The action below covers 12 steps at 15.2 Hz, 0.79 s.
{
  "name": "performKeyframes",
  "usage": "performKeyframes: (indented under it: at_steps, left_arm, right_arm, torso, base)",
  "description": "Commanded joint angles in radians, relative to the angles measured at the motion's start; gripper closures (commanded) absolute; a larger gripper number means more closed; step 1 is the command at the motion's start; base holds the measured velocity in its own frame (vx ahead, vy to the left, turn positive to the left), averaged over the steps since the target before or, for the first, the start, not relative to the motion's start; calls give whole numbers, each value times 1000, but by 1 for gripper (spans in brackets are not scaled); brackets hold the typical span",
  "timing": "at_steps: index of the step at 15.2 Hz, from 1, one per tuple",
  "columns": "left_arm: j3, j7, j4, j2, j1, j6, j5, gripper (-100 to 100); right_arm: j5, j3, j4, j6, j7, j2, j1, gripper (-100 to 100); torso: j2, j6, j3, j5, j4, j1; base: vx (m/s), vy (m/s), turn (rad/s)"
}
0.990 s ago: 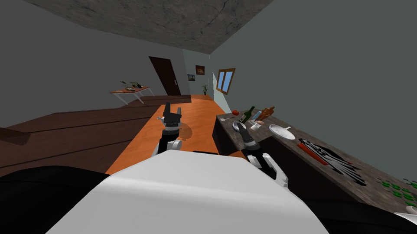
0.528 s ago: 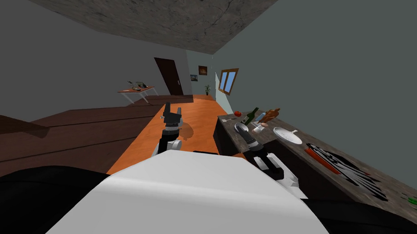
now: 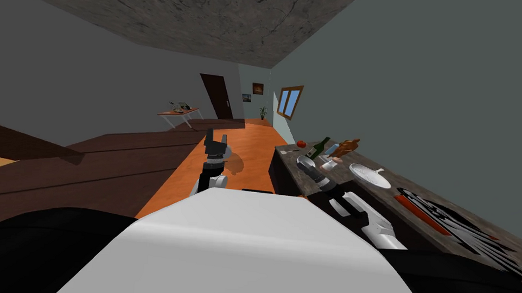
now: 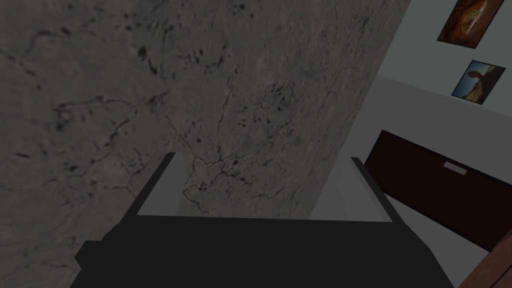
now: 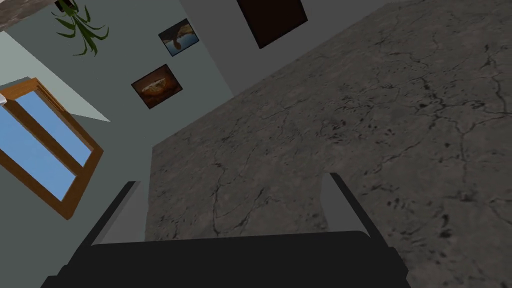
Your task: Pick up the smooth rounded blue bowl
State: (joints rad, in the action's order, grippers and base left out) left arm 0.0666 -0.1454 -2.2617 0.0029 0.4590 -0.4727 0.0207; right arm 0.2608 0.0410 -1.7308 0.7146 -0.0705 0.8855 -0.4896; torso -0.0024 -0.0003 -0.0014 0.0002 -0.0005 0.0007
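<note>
One long dark counter (image 3: 372, 192) with a mottled stone top runs from 3 o'clock away to 1 o'clock in the head view, beside an orange floor (image 3: 249, 147). Toward its 3 o'clock end lies a black-and-white striped thing (image 3: 458, 225) with a red bar along one edge. The right gripper (image 5: 232, 179) is over the counter's far part at 1 o'clock, pointing up at the ceiling, fingers spread and holding nothing. The left gripper (image 4: 261, 157) stands at 12 o'clock above the floor, also pointing up, fingers parted and empty. A white pan (image 3: 369, 176) sits mid-counter, with a green bottle (image 3: 319, 147) beyond it. The bowl (image 3: 304, 162) is on the counter right at the right gripper, at 9 o'clock of a white mug (image 3: 328, 165). It shows as a small, smooth, rounded shape, pale grey-blue, partly hidden by the gripper. A red tomato (image 3: 301, 144) lies at its 12 o'clock.
</note>
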Motion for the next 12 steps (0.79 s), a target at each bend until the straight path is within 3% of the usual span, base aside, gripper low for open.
performKeyframes:
  at_steps: [1,2,6,9,11,12]
  left_arm:
    - [0,0,0,0,0,0,0,0]
    - [0,0,0,0,0,0,0,0]
    - [0,0,0,0,0,0,0,0]
    - [0,0,0,0,0,0,0,0]
    - [0,0,0,0,0,0,0,0]
    - [0,0,0,0,0,0,0,0]
  right_arm:
    - [9,-3,5,-7,-4,30,-1,-100]
    - [29,-4,45,-1,-13,65,-4,-100]
    - [50,-6,85,6,-22,134,-8,-100]
    - [91,-14,164,19,-39,207,-19,-100]
    - [91,-14,164,19,-39,234,-19,-100]
    - [112,-20,203,26,-47,268,-26,-100]
  torso:
    - [0,0,0,0,0,0]
    - [0,0,0,0,0,0]
    - [-1,0,0,0,0,1]
    - [0,0,0,0,0,1]
    - [0,0,0,1,0,2]
    - [0,0,0,0,0,1]
  base:
    - [18,8,39]
    - [19,13,112]
    - [29,18,103]
    - [22,27,128]
    - [22,26,70]
    - [22,31,123]
